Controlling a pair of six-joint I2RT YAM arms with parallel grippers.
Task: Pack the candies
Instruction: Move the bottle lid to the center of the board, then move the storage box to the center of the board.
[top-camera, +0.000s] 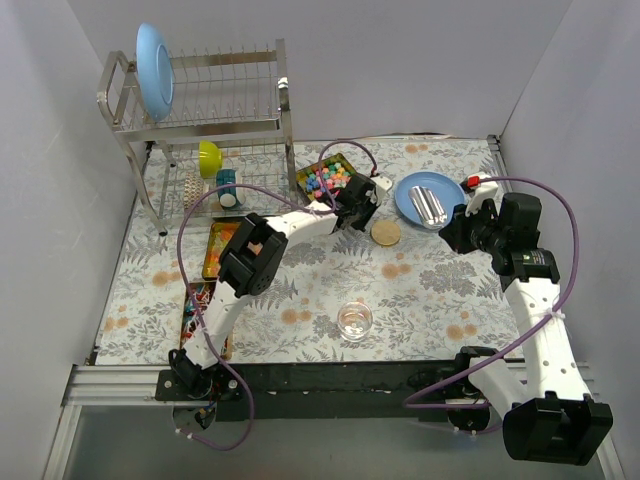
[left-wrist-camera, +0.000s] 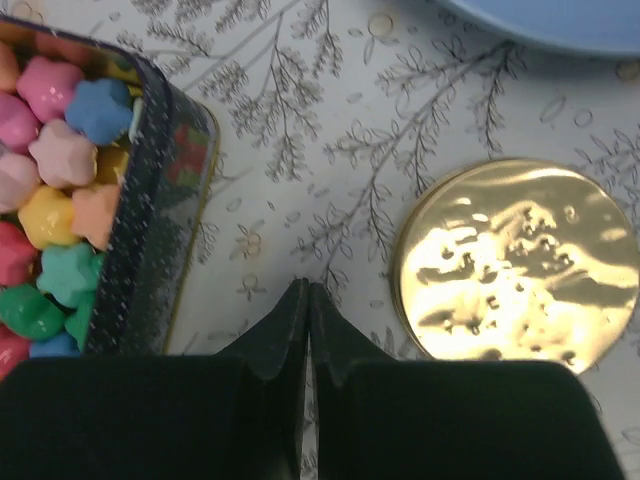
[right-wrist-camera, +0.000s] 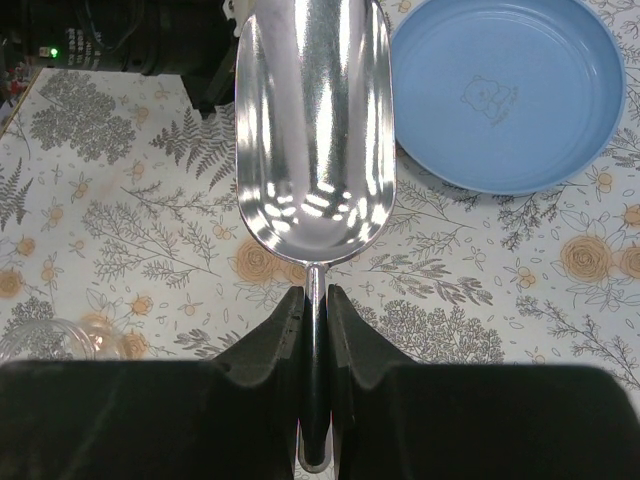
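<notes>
The candies (top-camera: 327, 180) are star-shaped lumps in pink, yellow, green, blue and orange, filling an open dark tin (left-wrist-camera: 140, 250) at the back centre; in the left wrist view the candies (left-wrist-camera: 60, 200) fill the left edge. My left gripper (top-camera: 357, 212) (left-wrist-camera: 307, 290) is shut and empty, its tips over the cloth between the tin and a round gold lid (left-wrist-camera: 518, 260) (top-camera: 385, 233). My right gripper (top-camera: 455, 228) (right-wrist-camera: 316, 292) is shut on the handle of a shiny metal scoop (right-wrist-camera: 313, 130) (top-camera: 432, 207), which is empty and held by the blue plate (right-wrist-camera: 505, 90).
A small clear glass jar (top-camera: 355, 320) (right-wrist-camera: 40, 340) stands near the front centre. A dish rack (top-camera: 200, 120) with a blue plate (top-camera: 155, 70), a yellow-green bowl (top-camera: 209, 158) and a cup (top-camera: 227, 188) fills the back left. A flat tin (top-camera: 215, 250) lies left.
</notes>
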